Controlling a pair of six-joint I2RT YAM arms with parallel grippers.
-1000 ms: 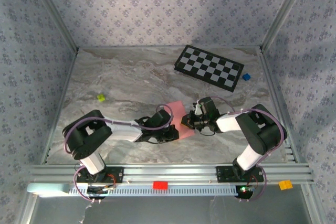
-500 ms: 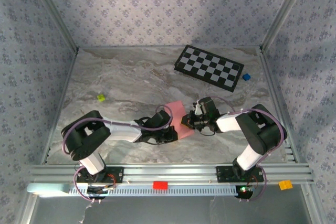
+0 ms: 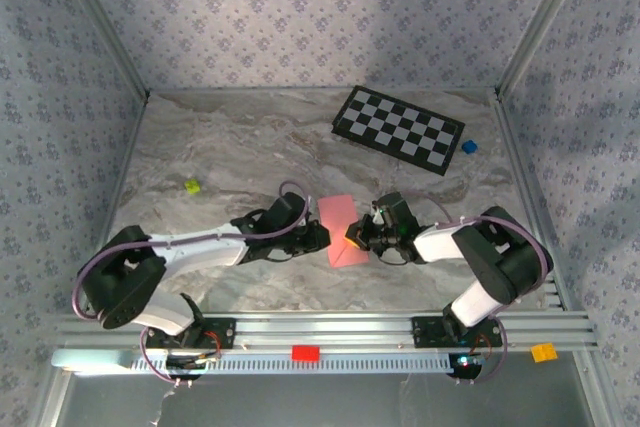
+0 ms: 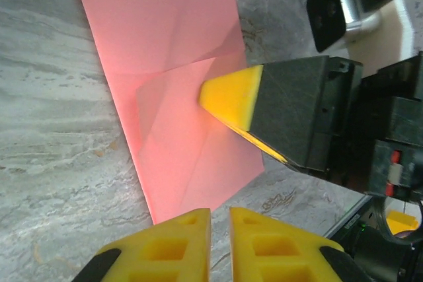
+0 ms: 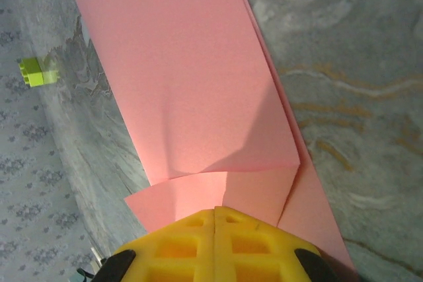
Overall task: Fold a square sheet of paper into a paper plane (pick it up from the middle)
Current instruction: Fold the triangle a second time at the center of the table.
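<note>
Pink paper point(image 3: 338, 230) flat on bench point(image 3: 220, 147), well to near side of checkerboard point(image 3: 398, 130). Part-folded: flap turned over, creases showing. Right claw point(image 3: 357, 240) fully closed, gripping nothing, yellow tip pressing down on folded flap near middle of paper's width. Left claw point(image 3: 322, 237) nearly closed, thin slit between fingers, empty, just beside paper's edge.
</note>
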